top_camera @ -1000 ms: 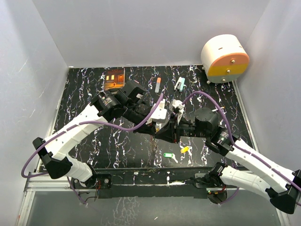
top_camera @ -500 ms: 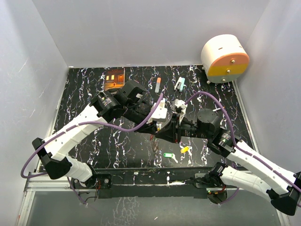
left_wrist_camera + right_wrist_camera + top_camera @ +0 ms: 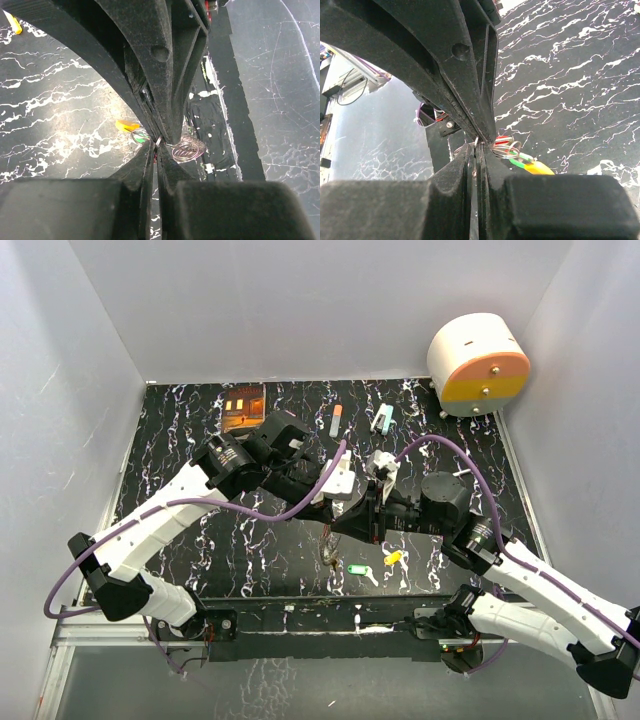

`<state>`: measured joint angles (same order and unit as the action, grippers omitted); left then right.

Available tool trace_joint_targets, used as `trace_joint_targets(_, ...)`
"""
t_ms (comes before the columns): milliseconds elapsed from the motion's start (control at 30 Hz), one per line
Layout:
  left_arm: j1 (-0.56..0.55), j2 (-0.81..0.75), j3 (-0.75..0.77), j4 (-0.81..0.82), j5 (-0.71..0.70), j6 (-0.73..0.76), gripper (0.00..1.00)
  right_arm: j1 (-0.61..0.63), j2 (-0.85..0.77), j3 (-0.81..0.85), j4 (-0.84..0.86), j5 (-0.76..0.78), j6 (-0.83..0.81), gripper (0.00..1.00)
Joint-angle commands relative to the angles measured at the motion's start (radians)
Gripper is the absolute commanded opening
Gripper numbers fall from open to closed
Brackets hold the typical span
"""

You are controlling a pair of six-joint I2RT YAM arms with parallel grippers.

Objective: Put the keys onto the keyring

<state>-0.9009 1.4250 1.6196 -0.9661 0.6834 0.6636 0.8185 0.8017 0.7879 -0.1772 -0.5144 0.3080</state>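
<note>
My left gripper (image 3: 338,512) and right gripper (image 3: 354,521) meet tip to tip above the middle of the mat. Both are shut on a thin silvery wire, the keyring (image 3: 187,149). In the left wrist view my gripper (image 3: 157,150) pinches the wire, with coiled silver loops just to the right. In the right wrist view my gripper (image 3: 476,147) pinches it too, with a red key head (image 3: 503,139) hanging beside the loops. A small cluster (image 3: 328,555) dangles below the grippers. A green key (image 3: 358,569) and a yellow key (image 3: 392,558) lie on the mat near the front.
An orange-capped marker (image 3: 335,420), a small teal-and-white object (image 3: 382,419) and a picture card (image 3: 243,406) lie at the back of the mat. A white-and-orange drum (image 3: 478,363) stands at the back right. White walls enclose the mat (image 3: 180,440).
The joined grippers have stayed almost where they were. The dangling cluster hangs lower below them than before.
</note>
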Motion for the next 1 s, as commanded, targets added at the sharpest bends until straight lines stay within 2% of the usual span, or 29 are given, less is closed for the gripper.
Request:
trace_joint_targets(0, -0.007, -0.031, 0.0, -0.041, 0.043, 0.041, 0.0, 0.002, -0.033, 0.013, 0.12, 0.017, -0.004, 0.08)
trace_joint_targets(367, -0.006, -0.025, 0.02, -0.076, 0.112, 0.066, 0.0, 0.002, -0.042, 0.007, 0.117, 0.038, 0.0, 0.08)
trace_joint_targets(467, -0.006, -0.021, 0.027, -0.077, 0.116, 0.061, 0.0, 0.002, -0.04, 0.007, 0.117, 0.036, -0.003, 0.13)
trace_joint_targets(533, -0.006, -0.018, 0.031, -0.081, 0.116, 0.059, 0.0, 0.002, -0.037, 0.007, 0.115, 0.035, -0.002, 0.21)
trace_joint_targets(633, -0.006, -0.013, 0.037, -0.083, 0.117, 0.05, 0.0, 0.002, -0.031, 0.01, 0.109, 0.035, -0.004, 0.25)
trace_joint_targets(967, -0.006, -0.001, 0.053, -0.072, 0.132, 0.025, 0.0, 0.001, -0.002, 0.022, 0.107, 0.047, -0.012, 0.23)
